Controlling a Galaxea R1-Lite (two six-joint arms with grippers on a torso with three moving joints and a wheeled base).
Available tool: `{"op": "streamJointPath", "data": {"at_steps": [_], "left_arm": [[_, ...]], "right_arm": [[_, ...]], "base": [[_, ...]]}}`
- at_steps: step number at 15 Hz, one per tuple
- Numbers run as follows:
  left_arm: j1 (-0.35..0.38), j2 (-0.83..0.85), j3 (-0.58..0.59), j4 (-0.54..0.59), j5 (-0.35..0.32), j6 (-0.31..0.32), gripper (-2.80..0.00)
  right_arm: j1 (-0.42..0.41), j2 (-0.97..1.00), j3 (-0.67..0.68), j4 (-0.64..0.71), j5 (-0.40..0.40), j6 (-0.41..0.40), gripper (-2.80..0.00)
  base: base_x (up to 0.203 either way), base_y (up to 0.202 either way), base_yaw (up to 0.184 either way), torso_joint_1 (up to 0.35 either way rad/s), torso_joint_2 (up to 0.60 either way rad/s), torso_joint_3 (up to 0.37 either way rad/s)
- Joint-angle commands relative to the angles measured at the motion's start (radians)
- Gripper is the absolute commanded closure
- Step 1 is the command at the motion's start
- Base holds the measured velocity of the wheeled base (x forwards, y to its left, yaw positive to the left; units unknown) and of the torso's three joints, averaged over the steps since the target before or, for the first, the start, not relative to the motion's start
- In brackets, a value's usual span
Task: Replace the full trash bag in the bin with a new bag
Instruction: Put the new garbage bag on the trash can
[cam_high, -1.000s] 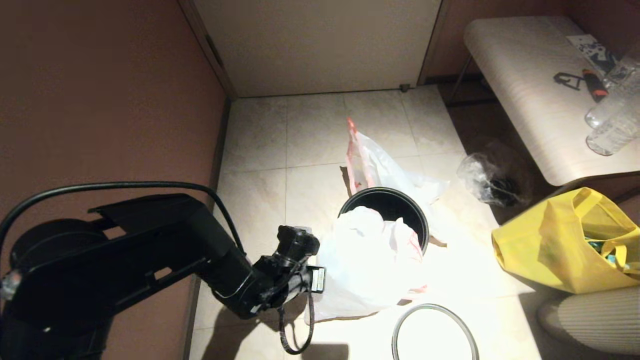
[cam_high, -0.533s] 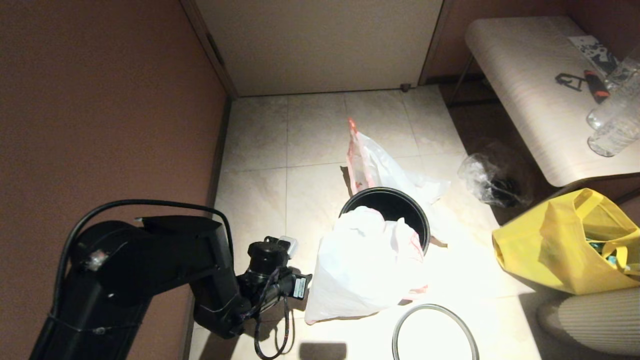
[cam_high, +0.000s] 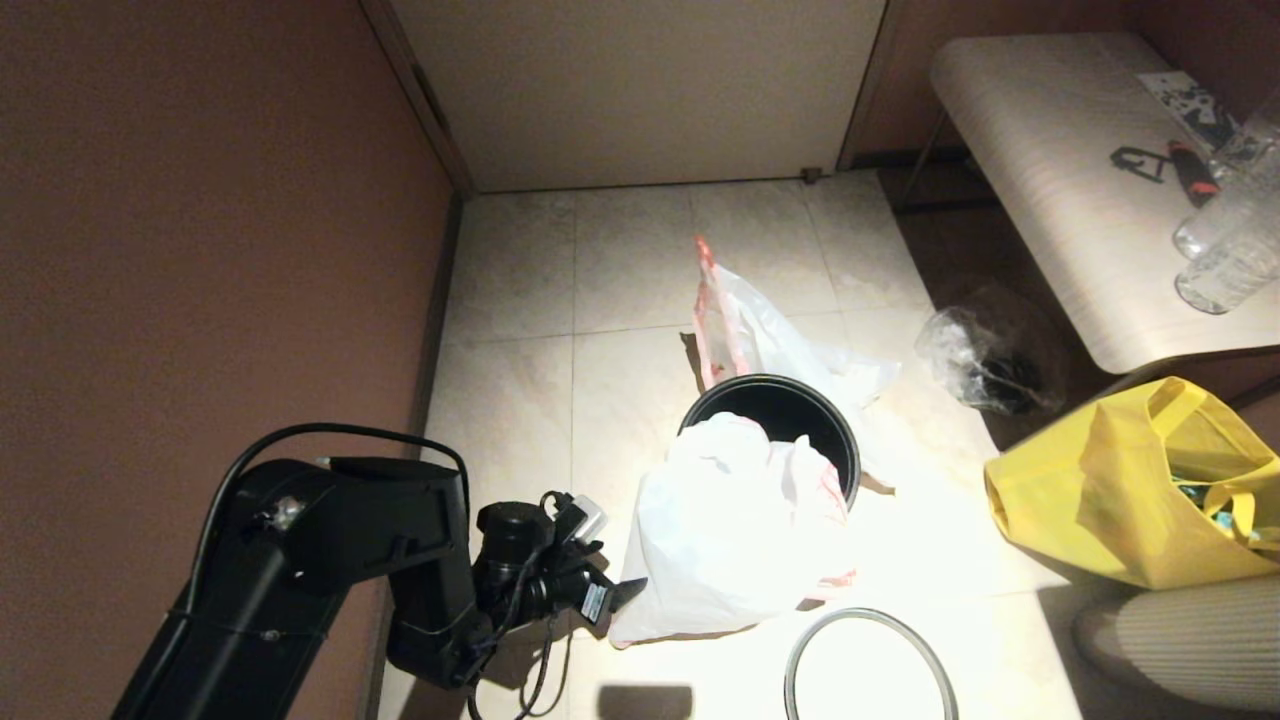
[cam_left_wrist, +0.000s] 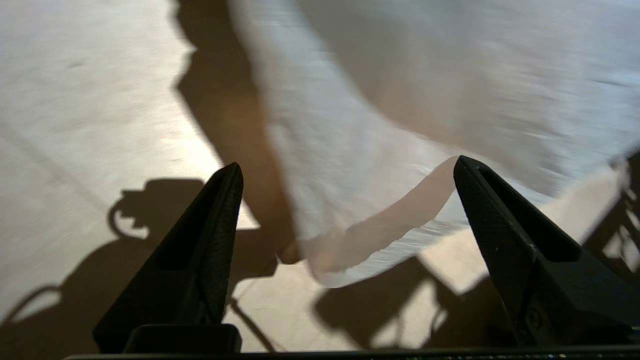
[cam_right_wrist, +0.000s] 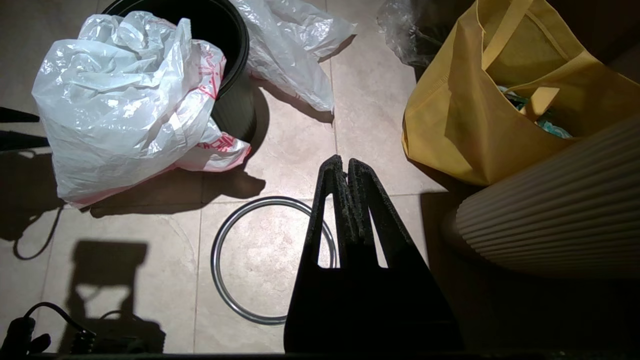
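On the tiled floor (cam_high: 520, 400) near the brown wall, my left tool (cam_high: 612, 592) sits low beside the new bag (cam_high: 735, 530), jaws spread wide, nothing between them; in the left wrist view the left tool (cam_left_wrist: 345, 175) frames the bag's lower edge (cam_left_wrist: 370, 235) but the fingertips (cam_left_wrist: 231, 175) are apart from the plastic. New bag, milky white with red print, is draped over the near side of the bin (cam_high: 790, 410), most of it slumped down onto the floor in front, only partly in the opening. Bin is black, upright, mouth partly covered. Grey hoop (cam_high: 868, 665) lies flat on the floor just in front of the bag, off the bin. Full trash bag (cam_high: 760, 335), see-through with orange-pink strips, lies on the floor behind the bin, touching its far side. Clear bag with dark contents (cam_high: 985, 360) further right, yellow tote bag (cam_high: 1130, 490) right of that, counter (cam_high: 1050, 170) at upper right. My right tool (cam_right_wrist: 345, 167) is parked, jaws pressed together, gripping nothing, hanging above the hoop (cam_right_wrist: 220, 260) in the right wrist view
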Motion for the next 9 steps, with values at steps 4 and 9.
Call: {"op": "streamJointPath", "data": {"at_steps": [4,9], "left_arm": [[0.001,0.005,0.001,0.040,-0.068,0.060,-2.80],[-0.039,0.007,-0.008,0.044,-0.045,0.061,-2.80]], "right_arm": [[0.001,-0.001,0.000,0.000,0.000,-0.001,0.00],[0.001,-0.001,0.000,0.000,0.001,0.000,0.00]], "base": [[0.000,0.000,0.000,0.000,0.00,0.000],[0.000,0.000,0.000,0.000,0.00,0.000]]}}
